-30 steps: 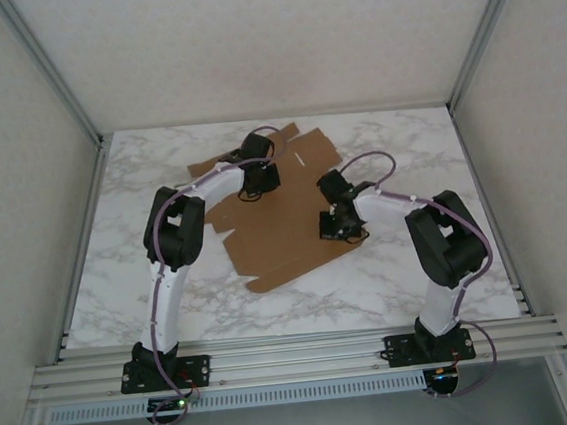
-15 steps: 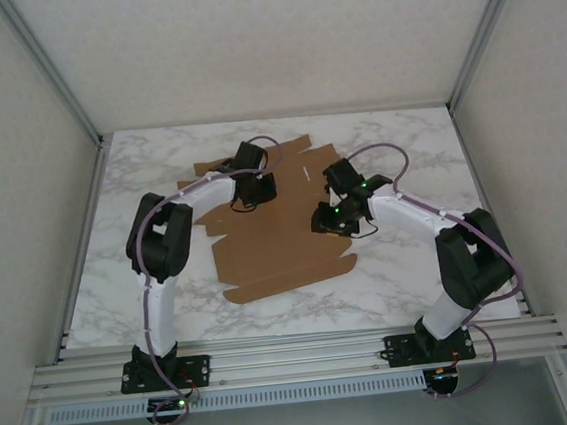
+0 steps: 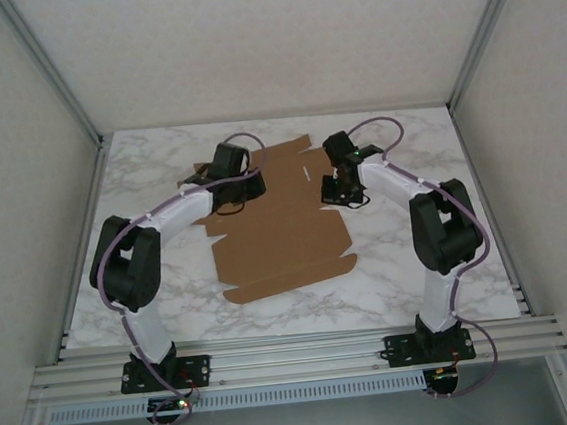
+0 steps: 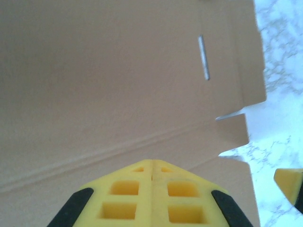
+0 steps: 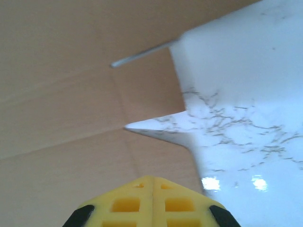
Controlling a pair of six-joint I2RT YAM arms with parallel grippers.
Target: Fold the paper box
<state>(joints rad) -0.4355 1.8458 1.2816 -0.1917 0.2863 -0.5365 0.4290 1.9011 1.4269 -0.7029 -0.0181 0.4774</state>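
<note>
White marble-patterned tabletop [image 3: 411,286] with grey veins; aluminium rail [image 3: 297,357] along near edge; pale textured walls [image 3: 266,33] around.

Both arms stretched forward, wrists angled down; left claw [image 4: 151,163] fully closed, right claw [image 5: 152,178] fully closed.

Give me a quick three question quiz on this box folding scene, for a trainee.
1. True or false: the paper box lies flat and unfolded on the table.
2. The left gripper and right gripper are: A both open, B both shut, C one of each.
3. Which gripper is at the box's right edge?

Key: 1 true. 2 B. 3 the right gripper.
</note>
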